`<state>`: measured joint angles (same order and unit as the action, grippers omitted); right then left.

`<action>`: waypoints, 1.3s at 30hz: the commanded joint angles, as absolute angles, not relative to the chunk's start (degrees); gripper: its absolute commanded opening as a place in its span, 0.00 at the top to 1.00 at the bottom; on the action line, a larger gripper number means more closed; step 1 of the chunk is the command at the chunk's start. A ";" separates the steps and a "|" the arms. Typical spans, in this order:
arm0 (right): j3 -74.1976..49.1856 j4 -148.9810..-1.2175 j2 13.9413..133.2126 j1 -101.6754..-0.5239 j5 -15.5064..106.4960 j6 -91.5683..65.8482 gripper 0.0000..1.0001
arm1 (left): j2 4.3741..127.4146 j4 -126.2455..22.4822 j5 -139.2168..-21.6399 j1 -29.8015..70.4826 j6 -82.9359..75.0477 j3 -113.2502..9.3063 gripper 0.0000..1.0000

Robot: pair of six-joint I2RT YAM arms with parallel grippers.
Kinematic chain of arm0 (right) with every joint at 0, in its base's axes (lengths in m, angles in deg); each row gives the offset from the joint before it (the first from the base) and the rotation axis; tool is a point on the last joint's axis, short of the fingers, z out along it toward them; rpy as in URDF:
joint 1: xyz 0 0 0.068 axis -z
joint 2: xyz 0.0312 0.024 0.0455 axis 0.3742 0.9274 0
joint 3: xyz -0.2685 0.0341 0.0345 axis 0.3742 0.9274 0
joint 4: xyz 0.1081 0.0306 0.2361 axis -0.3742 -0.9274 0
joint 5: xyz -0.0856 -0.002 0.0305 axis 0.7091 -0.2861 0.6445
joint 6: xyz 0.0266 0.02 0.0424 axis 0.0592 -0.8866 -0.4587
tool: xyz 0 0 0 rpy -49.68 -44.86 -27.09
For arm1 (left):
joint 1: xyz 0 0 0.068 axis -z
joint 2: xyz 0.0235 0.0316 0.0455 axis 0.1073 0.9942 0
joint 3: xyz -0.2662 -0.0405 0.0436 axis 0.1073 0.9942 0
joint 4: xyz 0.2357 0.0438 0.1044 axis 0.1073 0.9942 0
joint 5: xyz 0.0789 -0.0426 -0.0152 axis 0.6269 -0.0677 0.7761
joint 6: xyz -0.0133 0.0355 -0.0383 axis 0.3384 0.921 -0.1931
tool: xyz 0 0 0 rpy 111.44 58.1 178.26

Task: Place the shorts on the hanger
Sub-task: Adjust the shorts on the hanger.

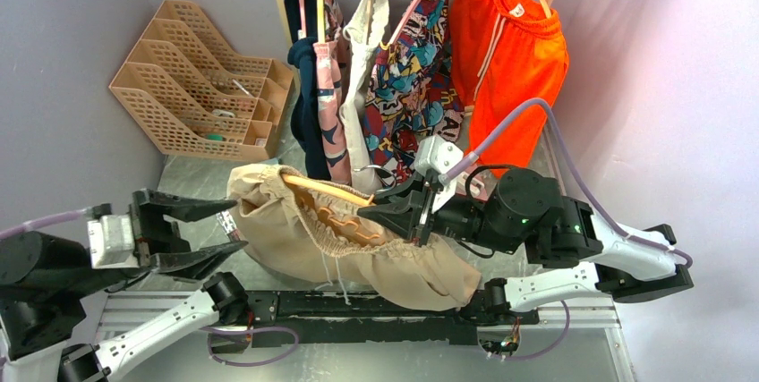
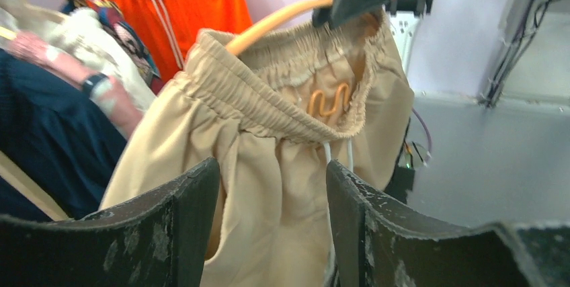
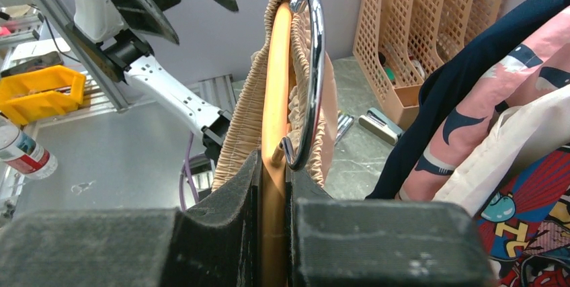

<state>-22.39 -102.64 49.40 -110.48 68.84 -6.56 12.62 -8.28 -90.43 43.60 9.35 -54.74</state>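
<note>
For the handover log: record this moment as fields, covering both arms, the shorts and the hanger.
right fingers: shut on the hanger, just below its hook
left fingers: open, by the shorts' left side; contact unclear
shorts: waistband gathered around the hanger, body draped below
hanger: held in the air, hook on nothing
behind: clothes hanging

- The shorts [image 1: 295, 239] hang between the left gripper [image 1: 234, 225], apart on their left, and the right gripper [image 1: 389, 210].
- The hanger [image 1: 315, 188] sits inside their waistband, between the right gripper's fingers.
- Hung garments [image 1: 403, 69] are behind, and desk trays [image 1: 197, 87] are back left.
</note>
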 commanded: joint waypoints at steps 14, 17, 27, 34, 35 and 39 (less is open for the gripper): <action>-23.89 -98.55 47.81 -110.56 69.83 -6.76 1.00 | 11.62 -6.08 -72.87 43.37 14.49 -51.96 0.42; -23.84 -98.57 47.90 -110.56 69.76 -6.66 1.00 | 11.88 -4.98 -71.40 43.32 14.83 -50.77 0.44; -23.63 -98.93 47.73 -110.47 69.53 -6.77 1.00 | 13.31 -5.52 -68.15 43.33 17.57 -48.10 0.60; -23.60 -99.22 47.76 -110.52 69.48 -6.84 1.00 | 14.32 -6.65 -68.12 43.32 19.18 -48.71 0.92; -23.65 -99.40 47.83 -110.55 69.48 -6.84 1.00 | 14.44 -6.75 -68.01 43.37 19.37 -49.04 0.93; -24.52 -100.96 48.36 -110.49 69.72 -6.84 1.00 | 14.23 -8.04 -67.41 43.35 20.00 -51.01 0.93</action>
